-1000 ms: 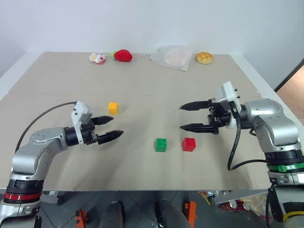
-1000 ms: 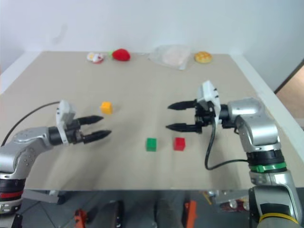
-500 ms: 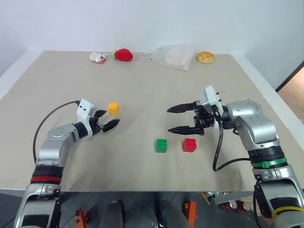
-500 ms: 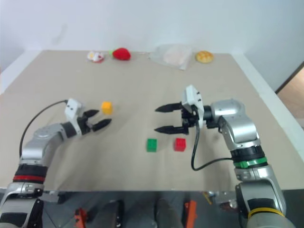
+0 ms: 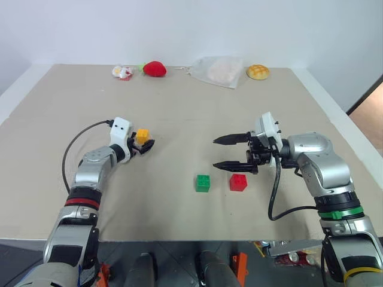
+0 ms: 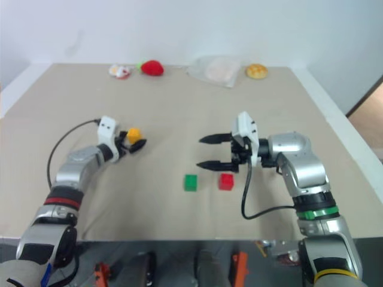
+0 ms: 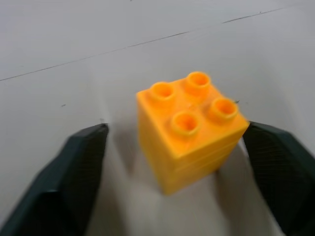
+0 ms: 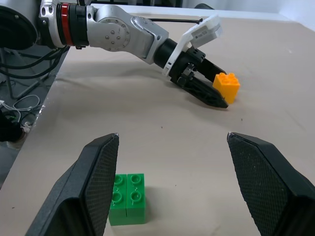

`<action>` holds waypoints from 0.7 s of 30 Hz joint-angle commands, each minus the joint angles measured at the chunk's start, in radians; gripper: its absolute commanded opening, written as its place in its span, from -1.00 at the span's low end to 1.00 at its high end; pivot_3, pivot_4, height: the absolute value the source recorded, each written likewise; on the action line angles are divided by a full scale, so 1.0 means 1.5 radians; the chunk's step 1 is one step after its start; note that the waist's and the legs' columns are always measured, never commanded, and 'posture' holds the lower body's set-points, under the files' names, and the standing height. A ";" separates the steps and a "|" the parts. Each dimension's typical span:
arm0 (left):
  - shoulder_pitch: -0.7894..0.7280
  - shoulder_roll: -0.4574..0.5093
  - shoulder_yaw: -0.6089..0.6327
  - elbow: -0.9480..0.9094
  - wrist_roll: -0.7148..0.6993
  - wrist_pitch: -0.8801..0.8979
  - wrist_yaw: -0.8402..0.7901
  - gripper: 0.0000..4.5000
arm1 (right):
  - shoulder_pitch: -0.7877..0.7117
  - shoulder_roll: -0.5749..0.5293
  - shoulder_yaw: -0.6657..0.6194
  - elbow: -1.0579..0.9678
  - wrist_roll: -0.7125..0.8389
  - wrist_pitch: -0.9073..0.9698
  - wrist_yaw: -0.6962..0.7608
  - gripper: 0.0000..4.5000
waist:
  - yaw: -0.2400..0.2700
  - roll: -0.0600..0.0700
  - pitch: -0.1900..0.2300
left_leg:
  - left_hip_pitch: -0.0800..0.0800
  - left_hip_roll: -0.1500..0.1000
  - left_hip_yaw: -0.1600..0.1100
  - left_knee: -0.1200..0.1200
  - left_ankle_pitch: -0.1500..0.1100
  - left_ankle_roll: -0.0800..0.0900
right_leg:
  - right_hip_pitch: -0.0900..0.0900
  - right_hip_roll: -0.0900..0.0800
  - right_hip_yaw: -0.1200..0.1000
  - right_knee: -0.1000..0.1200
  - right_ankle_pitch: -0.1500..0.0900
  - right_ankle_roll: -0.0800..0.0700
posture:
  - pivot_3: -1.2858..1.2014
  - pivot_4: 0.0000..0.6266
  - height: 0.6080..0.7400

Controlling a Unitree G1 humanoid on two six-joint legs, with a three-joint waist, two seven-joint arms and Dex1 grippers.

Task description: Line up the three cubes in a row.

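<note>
Left gripper point(image 5: 142, 143): reaching across the bench point(image 5: 179, 113), fingers point(image 7: 81, 162) parted and set one on each side of the yellow-orange cube point(image 7: 189, 129); right-hand pad apparently at the cube's edge, a gap on the other side, so not yet clamped (jaws wider than the block).

Right gripper point(image 5: 230, 152): spread wide, grasping nothing, hovering just behind and above the red cube point(image 5: 238, 182).

Yellow-orange cube: standing studs-up on the left half of the bench, well apart from the other two, further back.

Green cube point(image 5: 203, 182): near the front middle, just beside the red cube, a small gap between them (these two already roughly in line side to side).

Non-task items along the far edge: red plush strawberry point(image 5: 155, 69), clear bag point(image 5: 216, 71), round bun point(image 5: 257, 72), small white-and-red item point(image 5: 122, 73).

Step in hand, judged: pick-up of the stray yellow-orange cube, the last piece out of line.

Next move, judged: full closing on the cube's two side faces, a lift clear of the surface, then carriage toward the green cube and setting down beside it on the same line (care needed against nudging the block askew during closing).
</note>
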 commanded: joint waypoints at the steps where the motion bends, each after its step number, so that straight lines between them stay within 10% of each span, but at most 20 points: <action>1: -0.013 0.000 0.005 -0.008 0.005 -0.017 0.002 0.31 | -0.001 -0.004 -0.023 -0.025 0.011 -0.005 -0.007 0.62 | -0.001 0.000 0.000 | 0.000 0.000 0.000 0.000 0.000 0.000 | 0.000 0.000 0.000 0.000 0.000 0.000 | 0.03 -0.52 0.99; 6: -0.010 0.004 0.007 -0.019 0.005 -0.007 0.007 -0.40 | 0.001 -0.005 -0.023 -0.024 0.010 -0.008 -0.012 0.62 | 0.000 0.000 0.000 | 0.000 0.000 0.000 0.000 0.000 0.000 | 0.000 0.000 0.000 0.000 0.000 0.000 | 0.03 -0.52 0.99; 21: 0.190 0.205 -0.070 -0.298 -0.123 -0.141 -0.536 -0.39 | 0.044 -0.051 -0.069 -0.070 0.042 0.036 -0.027 0.62 | 0.000 0.000 0.000 | 0.000 0.000 0.000 -0.002 0.000 0.000 | -0.001 -0.001 0.000 0.000 -0.004 -0.004 | 0.03 -0.52 0.99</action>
